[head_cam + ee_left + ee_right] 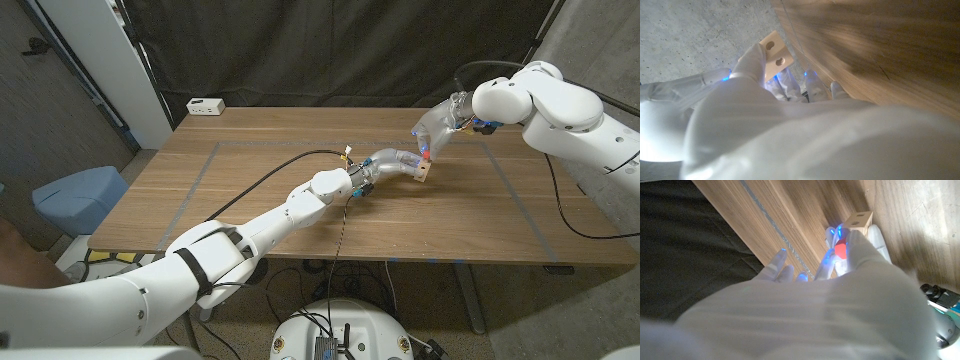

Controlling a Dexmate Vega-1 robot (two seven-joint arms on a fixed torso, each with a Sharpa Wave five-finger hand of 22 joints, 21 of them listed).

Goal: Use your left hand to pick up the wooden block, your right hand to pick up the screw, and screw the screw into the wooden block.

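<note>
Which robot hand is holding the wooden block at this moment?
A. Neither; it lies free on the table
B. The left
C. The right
B: the left robot hand grips the wooden block, and the left wrist view shows its fingers wrapped on it.

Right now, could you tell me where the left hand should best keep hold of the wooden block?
By its end and narrow sides, as the left hand does now. The wooden block's broad face carries two holes and should probably stay bare for the right hand, which brings the orange-red piece from the far side.
</note>
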